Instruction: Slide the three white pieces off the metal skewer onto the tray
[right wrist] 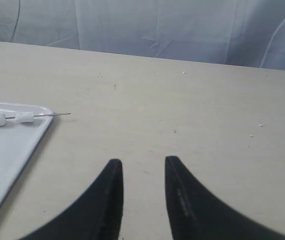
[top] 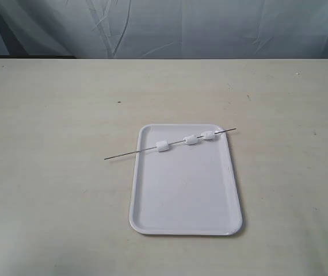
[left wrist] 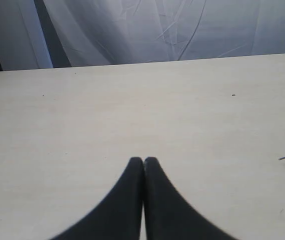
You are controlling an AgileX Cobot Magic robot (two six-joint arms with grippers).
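The metal skewer (top: 175,143) lies across one end of the tray (top: 181,195) on the desk (top: 49,201) with the three white pieces (top: 191,139) on it, so the closed left jaws should open and pinch its long bare end while the open right jaws gently push them off.

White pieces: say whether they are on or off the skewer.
On. All three small white cylindrical pieces sit threaded along the thin grey metal skewer.

no readable text, labels, brands, numbers, signs
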